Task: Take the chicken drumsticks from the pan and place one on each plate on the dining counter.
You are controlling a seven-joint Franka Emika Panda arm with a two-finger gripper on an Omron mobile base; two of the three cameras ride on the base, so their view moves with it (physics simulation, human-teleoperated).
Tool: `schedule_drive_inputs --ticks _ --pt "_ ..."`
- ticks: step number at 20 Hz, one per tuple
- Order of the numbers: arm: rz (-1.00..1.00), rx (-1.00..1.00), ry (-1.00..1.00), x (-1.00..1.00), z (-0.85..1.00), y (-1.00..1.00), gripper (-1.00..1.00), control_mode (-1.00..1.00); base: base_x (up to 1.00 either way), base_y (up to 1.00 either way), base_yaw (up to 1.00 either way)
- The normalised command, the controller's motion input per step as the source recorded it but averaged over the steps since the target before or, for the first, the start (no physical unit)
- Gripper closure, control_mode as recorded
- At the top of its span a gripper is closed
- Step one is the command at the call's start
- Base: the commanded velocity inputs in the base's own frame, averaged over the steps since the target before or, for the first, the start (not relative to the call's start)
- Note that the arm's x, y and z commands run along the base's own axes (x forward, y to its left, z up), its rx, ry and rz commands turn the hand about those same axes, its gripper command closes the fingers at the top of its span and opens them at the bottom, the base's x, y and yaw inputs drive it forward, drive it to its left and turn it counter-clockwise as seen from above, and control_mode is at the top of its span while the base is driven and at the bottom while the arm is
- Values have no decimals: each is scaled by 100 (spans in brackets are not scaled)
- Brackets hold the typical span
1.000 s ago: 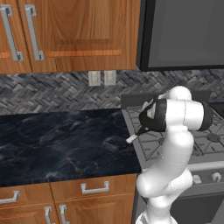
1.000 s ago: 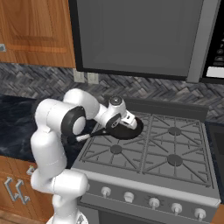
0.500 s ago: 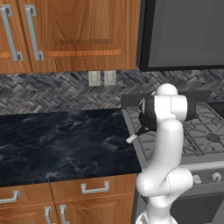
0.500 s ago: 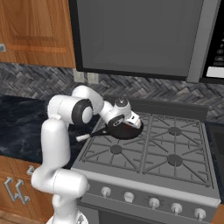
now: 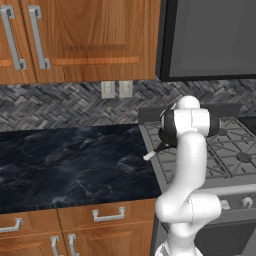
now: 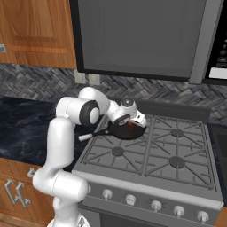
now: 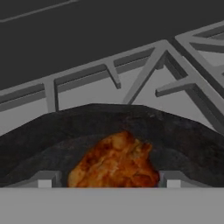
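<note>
The black pan sits on the stove's rear left burner, its long handle pointing left to a silvery tip. An orange-brown chicken drumstick lies in the pan, and shows as a small orange spot under the hand. My gripper is lowered into the pan with one fingertip on each side of the drumstick, very near it but with thin gaps, so it is open. From the right base, the gripper points down over the pan's right half. The plates and the dining counter are out of view.
Grey stove grates spread to the right and front of the pan. A narrow black counter with a herringbone backsplash lies to the left. A dark hood or microwave and wooden cabinets hang overhead.
The hand has come down into the pan over the drumstick, the elbow has swung in over the stove's edge, and the jaws have narrowed.
</note>
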Motion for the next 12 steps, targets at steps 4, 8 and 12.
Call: schedule_drive_inputs --ticks 4,8,12 --pt "-16 0 15 3 -29 34 100 -100 0 0 0" --pt "-19 -1 16 0 -38 51 100 -100 0 0 0" --pt "-22 -10 18 0 -49 75 100 -100 0 0 0"
